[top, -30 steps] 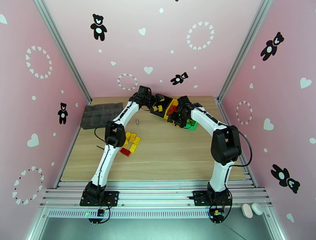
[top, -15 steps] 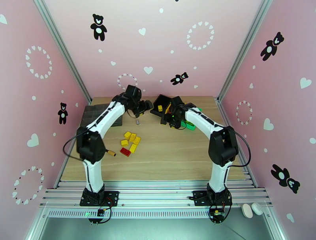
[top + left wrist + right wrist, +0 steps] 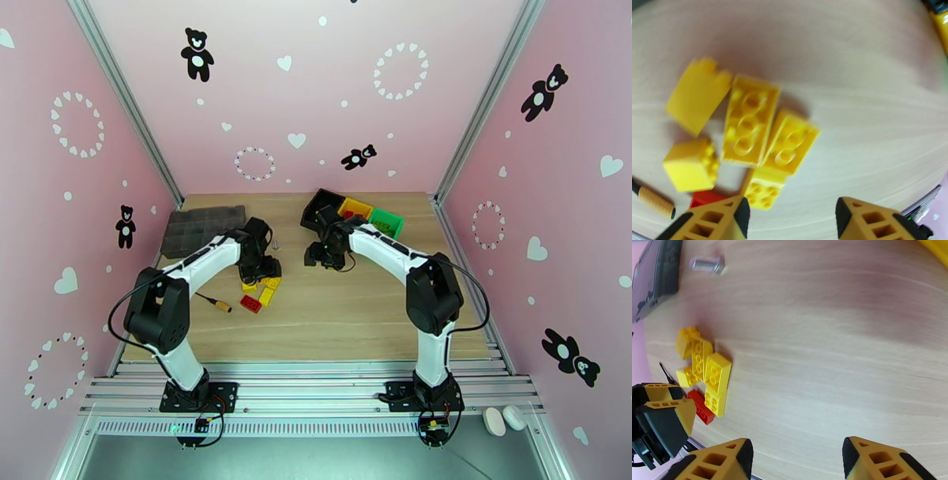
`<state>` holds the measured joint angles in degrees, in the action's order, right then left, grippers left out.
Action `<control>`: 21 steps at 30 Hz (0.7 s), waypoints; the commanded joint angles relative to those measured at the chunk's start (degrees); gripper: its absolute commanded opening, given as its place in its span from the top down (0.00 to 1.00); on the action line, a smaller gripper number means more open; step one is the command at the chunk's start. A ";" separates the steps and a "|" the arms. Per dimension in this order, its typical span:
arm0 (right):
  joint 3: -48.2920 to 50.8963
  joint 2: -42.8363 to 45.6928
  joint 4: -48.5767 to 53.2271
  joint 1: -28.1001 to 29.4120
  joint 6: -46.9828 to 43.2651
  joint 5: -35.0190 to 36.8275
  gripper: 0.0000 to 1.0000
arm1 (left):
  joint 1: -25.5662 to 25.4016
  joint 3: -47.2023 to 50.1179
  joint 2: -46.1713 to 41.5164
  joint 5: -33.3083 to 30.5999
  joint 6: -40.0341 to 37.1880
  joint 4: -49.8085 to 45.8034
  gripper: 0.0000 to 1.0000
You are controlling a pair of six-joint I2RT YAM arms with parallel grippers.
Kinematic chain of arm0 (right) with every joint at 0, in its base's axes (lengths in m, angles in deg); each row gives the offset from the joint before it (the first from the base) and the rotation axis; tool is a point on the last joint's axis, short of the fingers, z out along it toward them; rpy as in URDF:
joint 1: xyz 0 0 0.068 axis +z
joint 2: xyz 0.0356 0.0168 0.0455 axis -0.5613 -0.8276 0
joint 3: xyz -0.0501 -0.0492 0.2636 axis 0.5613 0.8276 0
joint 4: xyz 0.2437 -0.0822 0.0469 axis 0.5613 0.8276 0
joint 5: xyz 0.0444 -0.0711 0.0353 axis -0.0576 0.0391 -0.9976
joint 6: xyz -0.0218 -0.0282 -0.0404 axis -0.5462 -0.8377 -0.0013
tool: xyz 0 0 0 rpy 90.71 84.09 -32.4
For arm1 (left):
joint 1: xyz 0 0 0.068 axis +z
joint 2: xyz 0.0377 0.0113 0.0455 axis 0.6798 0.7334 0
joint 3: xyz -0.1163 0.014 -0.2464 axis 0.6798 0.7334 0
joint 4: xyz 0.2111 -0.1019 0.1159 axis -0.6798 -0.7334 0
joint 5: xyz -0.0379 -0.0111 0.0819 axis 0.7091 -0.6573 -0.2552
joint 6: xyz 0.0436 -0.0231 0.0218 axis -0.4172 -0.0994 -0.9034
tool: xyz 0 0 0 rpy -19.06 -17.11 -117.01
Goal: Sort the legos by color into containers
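Pale wood tabletop (image 3: 355, 316) between pink walls with bears and hearts is where we work.

Our left gripper (image 3: 790, 215) hangs low over the last loose legos with its jaws spread wide and nothing between them. Just ahead of its fingertips (image 3: 732, 215) lies a tight cluster of yellow bricks (image 3: 750, 122): two long ones side by side, hollow undersides up, a small one at their near end, and two more off to the side, one lying on its side. A red brick (image 3: 705, 198) peeks out beside the near finger.

Our right gripper (image 3: 796, 455) is also wide and empty. It hovers over bare wood between the cluster and the containers.

The black bin (image 3: 322, 207), yellow bin (image 3: 355, 208) and green bin (image 3: 387, 222) sit joined in a row at the far edge, well apart from the bricks. What they hold is too small for us to tell.

We judge the sorting far along, with a pickup from the cluster in hand. Next we would need to lower the left jaws over a single brick, likely the small near one, and close without dragging its touching neighbours. An orange-handled screwdriver (image 3: 215, 301) lies near the cluster and is best left alone.
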<state>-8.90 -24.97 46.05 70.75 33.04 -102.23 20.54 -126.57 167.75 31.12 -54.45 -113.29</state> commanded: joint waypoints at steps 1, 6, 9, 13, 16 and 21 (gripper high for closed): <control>1.31 -1.07 0.97 1.77 1.02 0.36 0.38 | 0.08 3.10 -1.57 -1.37 -2.55 1.31 0.38; 4.26 -0.65 -0.63 3.79 3.06 0.05 0.38 | -0.94 4.96 -0.99 -1.45 -3.90 2.31 0.39; 5.18 -0.63 -1.47 4.44 4.14 0.12 0.39 | -0.99 5.32 0.31 -2.59 -4.61 2.51 0.41; 5.70 -0.63 -2.27 4.81 5.18 0.25 0.39 | -1.14 4.81 2.10 -3.30 -5.80 3.06 0.43; 5.51 -0.85 -2.59 4.97 5.70 0.40 0.39 | -1.23 4.66 3.40 -3.50 -6.64 3.21 0.43; 5.41 -0.97 -2.94 4.95 6.37 0.64 0.39 | -1.77 4.25 5.48 -3.59 -8.02 3.32 0.44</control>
<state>-3.64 -25.14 43.32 75.34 38.35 -102.17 19.58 -121.84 172.08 28.76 -60.64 -110.36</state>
